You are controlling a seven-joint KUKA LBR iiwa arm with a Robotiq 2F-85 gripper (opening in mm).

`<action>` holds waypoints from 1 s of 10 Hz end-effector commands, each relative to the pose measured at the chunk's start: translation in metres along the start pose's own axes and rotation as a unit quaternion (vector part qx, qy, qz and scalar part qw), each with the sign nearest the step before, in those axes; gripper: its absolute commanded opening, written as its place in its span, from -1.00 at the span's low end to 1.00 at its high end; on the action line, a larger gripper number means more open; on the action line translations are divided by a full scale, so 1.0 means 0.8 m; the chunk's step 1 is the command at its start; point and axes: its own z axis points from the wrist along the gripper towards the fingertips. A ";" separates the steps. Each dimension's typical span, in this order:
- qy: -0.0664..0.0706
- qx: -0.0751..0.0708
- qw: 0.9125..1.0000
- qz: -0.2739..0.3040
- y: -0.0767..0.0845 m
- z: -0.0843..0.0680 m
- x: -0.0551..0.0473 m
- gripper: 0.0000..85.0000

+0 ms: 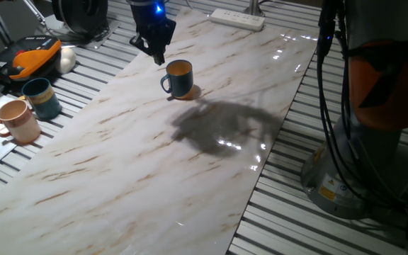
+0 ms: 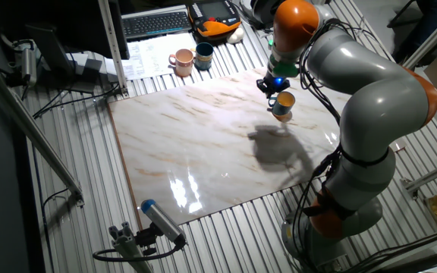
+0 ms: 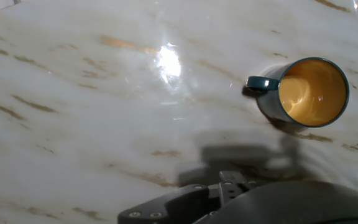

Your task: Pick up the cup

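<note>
The cup (image 1: 178,78) is a dark teal mug with an orange-tan inside. It stands upright on the marble tabletop (image 1: 154,163) with its loop handle toward the left. It also shows in the other fixed view (image 2: 282,105) and at the right of the hand view (image 3: 309,93). My gripper (image 1: 157,55) hangs above the table just behind and left of the cup, apart from it and holding nothing. It shows in the other fixed view (image 2: 273,85) too. The fingertips are nearly closed.
A teal mug (image 1: 42,97) and a pinkish-tan mug (image 1: 18,121) stand on the slatted surface left of the marble top. An orange-black device (image 1: 30,58) lies behind them. A white power strip (image 1: 237,18) lies at the far edge. The arm's base (image 1: 360,170) and cables stand to the right.
</note>
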 end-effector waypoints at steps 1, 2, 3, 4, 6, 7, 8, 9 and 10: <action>0.000 -0.003 1.000 0.002 0.000 0.000 0.000 -1.00; 0.001 -0.005 1.000 0.004 0.000 0.001 -0.001 -1.00; 0.001 -0.006 1.000 0.002 -0.001 0.001 -0.003 -1.00; -0.004 -0.004 1.000 0.002 -0.001 0.003 -0.004 -1.00; -0.015 0.027 0.999 0.039 -0.001 0.004 -0.009 -1.00; -0.022 0.038 0.997 0.062 -0.002 0.004 -0.010 -1.00; -0.020 0.034 0.995 0.087 -0.003 0.005 -0.012 -1.00; -0.022 0.034 0.994 0.101 -0.004 0.005 -0.013 -1.00; -0.024 0.025 0.993 0.109 -0.004 0.006 -0.015 -1.00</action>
